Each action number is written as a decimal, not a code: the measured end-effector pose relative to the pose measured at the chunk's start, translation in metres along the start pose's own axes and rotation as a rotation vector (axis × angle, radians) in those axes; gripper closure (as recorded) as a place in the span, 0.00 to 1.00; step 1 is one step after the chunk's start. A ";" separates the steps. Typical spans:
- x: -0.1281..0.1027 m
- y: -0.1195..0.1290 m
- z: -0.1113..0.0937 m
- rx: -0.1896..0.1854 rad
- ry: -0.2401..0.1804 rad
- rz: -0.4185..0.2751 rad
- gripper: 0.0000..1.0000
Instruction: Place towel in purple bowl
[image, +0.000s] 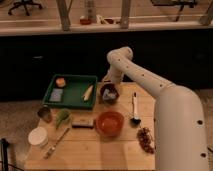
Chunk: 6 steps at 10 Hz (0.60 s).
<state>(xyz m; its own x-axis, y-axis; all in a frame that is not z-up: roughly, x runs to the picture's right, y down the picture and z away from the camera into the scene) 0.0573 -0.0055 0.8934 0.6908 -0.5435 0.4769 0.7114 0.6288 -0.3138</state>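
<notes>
From where I stand, the white arm (150, 82) comes up from the right side of the wooden table (120, 150), bends at its elbow near the back, and drops down toward the table's far edge. The gripper (111, 85) hangs right over the purple bowl (102, 95), at the bowl's 12 o'clock rim. I cannot tell whether it is wide, narrow or clasping anything, as it runs together with the dark bowl. The towel (112, 95) shows as a pale bluish-grey wad inside the purple bowl, at 6 o'clock from the gripper and just beneath it; whether the two touch I cannot tell. The orange bowl (109, 123) sits near, at 6 o'clock from the purple one. At 9 o'clock from the purple bowl lies the green tray (72, 78), just beside it, holding a small orange piece (60, 82), a blue block (56, 95) and a yellowish piece (88, 92). A black spoon (134, 107) lies at 4 o'clock from the purple bowl, and a dark red cluster (145, 139) sits near the table's right front.
</notes>
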 end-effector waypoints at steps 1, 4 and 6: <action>0.000 0.000 0.000 -0.002 0.000 0.001 0.20; 0.000 0.001 0.000 -0.008 -0.001 0.001 0.20; 0.002 0.002 -0.002 0.002 0.003 0.005 0.20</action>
<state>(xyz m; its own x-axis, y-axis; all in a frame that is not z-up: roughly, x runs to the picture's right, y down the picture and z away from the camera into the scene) 0.0604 -0.0059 0.8922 0.6944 -0.5425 0.4728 0.7080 0.6326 -0.3140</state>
